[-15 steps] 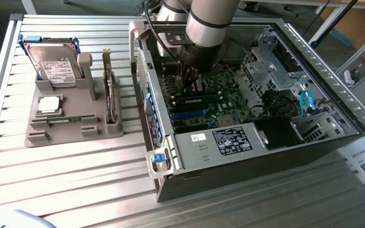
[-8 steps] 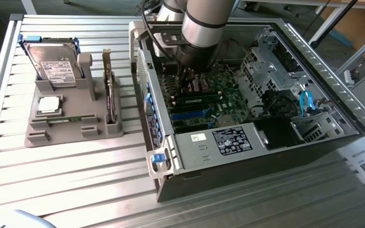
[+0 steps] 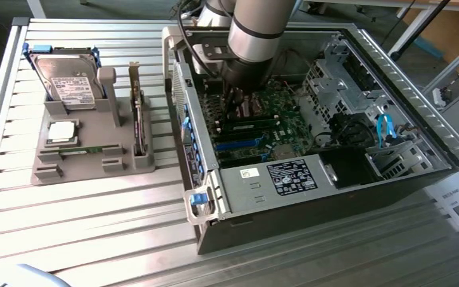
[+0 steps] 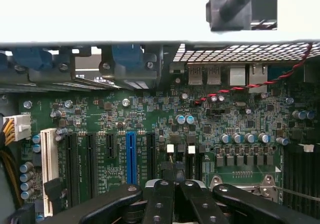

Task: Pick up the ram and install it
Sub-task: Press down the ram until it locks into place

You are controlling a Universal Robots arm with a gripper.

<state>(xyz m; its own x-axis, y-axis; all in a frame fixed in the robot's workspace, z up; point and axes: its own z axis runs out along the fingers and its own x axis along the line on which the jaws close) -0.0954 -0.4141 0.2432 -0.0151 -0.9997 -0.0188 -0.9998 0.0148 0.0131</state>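
The ram (image 3: 80,150), a thin green stick, lies flat in a slot of the grey holder (image 3: 70,170) on the exterior view's left. My gripper (image 4: 176,183) is far from it, down inside the open computer case (image 3: 238,209) and just above the green motherboard (image 4: 150,108). Its black fingers (image 4: 162,196) are pressed together with nothing visible between them. They hover near the board's small black and white connectors, with the long expansion slots (image 4: 131,156) beside them. In the exterior view the silver arm (image 3: 253,36) hides most of the gripper (image 3: 235,100).
The grey holder also carries a hard drive (image 3: 69,81), a square silver processor (image 3: 62,131) and an upright expansion card (image 3: 139,119). Inside the case are a drive cage (image 3: 333,78), blue cables (image 3: 385,128), a labelled power supply (image 3: 293,176) and a red-black twisted wire (image 4: 240,88).
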